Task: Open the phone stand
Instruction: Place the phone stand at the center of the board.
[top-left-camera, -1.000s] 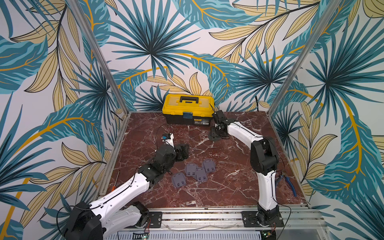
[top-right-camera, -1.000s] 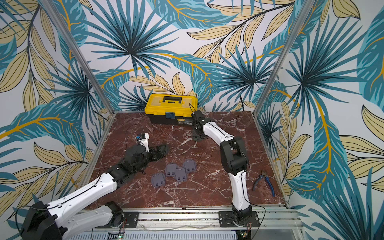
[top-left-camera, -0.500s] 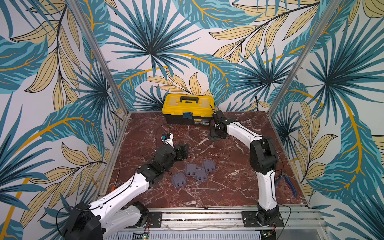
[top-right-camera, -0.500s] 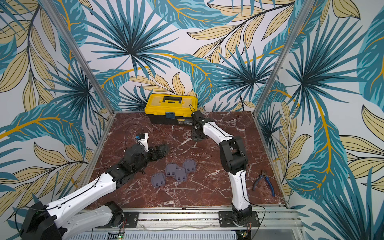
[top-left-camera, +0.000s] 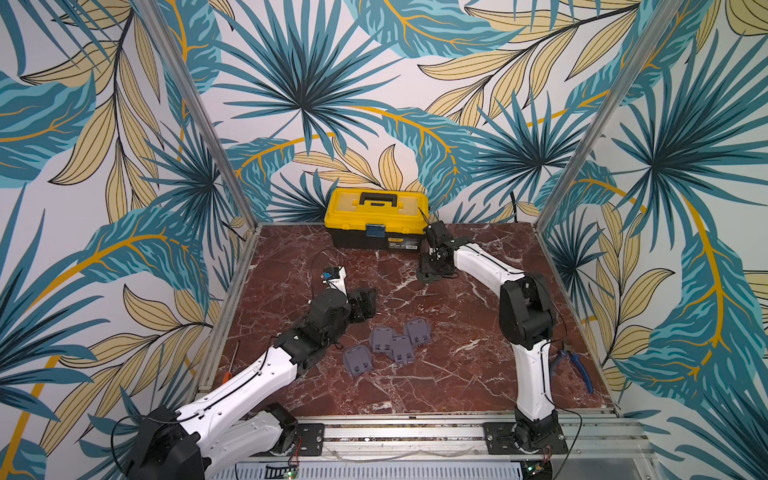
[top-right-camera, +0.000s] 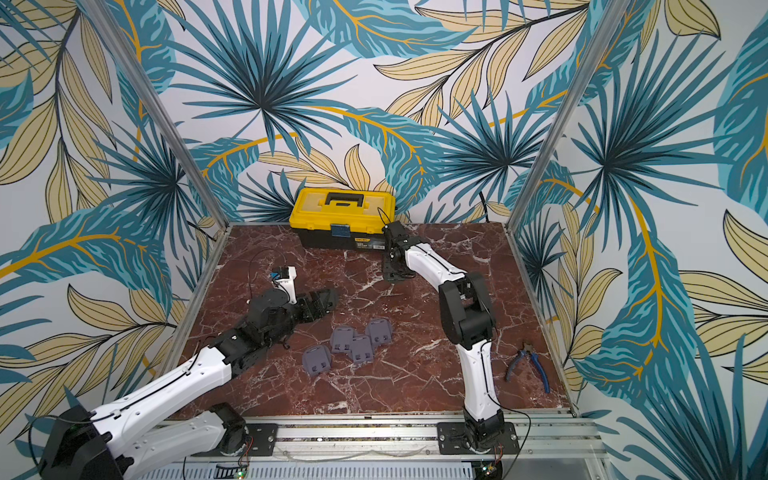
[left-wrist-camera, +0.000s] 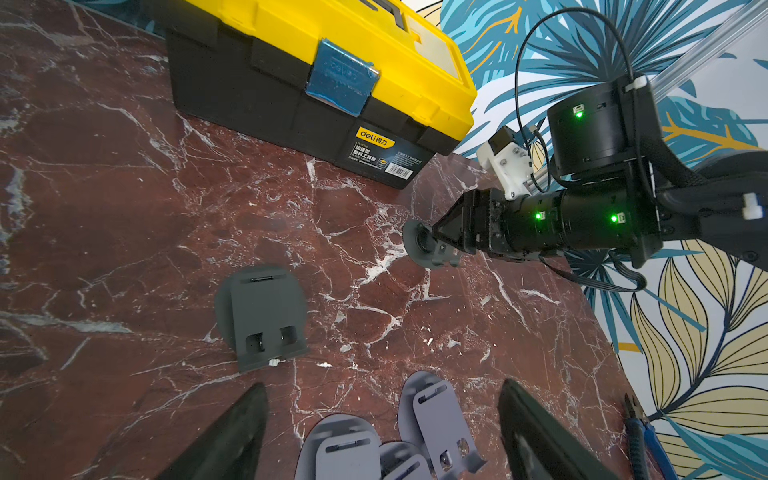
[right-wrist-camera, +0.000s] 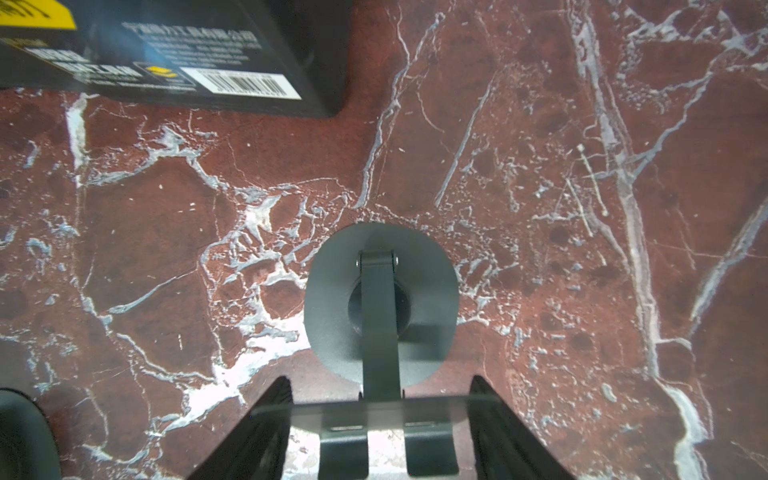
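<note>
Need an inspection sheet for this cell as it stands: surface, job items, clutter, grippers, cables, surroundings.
Surface: red marble table, white veins, no spill seen.
Job's things: open stand, base on the table, by the toolbox; dark folded stand lying flat; four grey stands folded, bunched mid-table.
Clutter: closed yellow toolbox at the back; blue pliers near the right edge.
Grippers: left gripper open, empty; right gripper astride the open stand's plate, contact unclear.
Cables: black loop over the right wrist, off the table.
Surroundings: leaf-print walls, metal posts.
</note>
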